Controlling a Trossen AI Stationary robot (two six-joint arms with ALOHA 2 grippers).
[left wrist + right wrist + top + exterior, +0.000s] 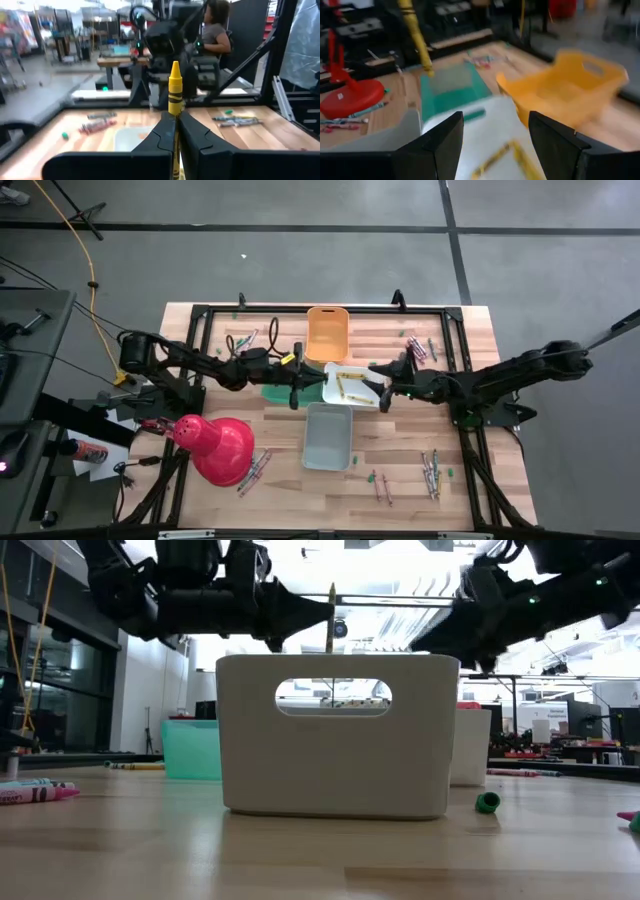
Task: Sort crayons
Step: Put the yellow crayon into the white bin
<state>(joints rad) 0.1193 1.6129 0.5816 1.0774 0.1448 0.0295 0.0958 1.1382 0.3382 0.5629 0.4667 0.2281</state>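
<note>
My left gripper [176, 117] is shut on a yellow crayon [175, 85], held upright in the air over the middle of the table. The crayon also shows in the low view [331, 620] and the right wrist view [417, 35]. My left gripper [310, 377] reaches in from the left, near the green bin [275, 391] and the white bin [372, 392]. My right gripper [495, 130] is open and empty above the white bin [470, 117], which holds a few yellow crayons [348, 385]. It comes in from the right in the high view [380, 380]. My left gripper pinches the yellow crayon between its two fingers, on its paper wrap [174, 111] below the tip. The fingers lie about level, coming from the table's left, across the crayon. The crayon stands upright, lifted clear, its lower part showing below the fingers.
An orange bin [327, 333] stands behind the white one and a grey bin [328, 436] in front. A red lamp [220, 448] sits at the near left. Loose crayons lie at the far left [241, 340], far right [418, 348], near right [432, 470] and near left [255, 470].
</note>
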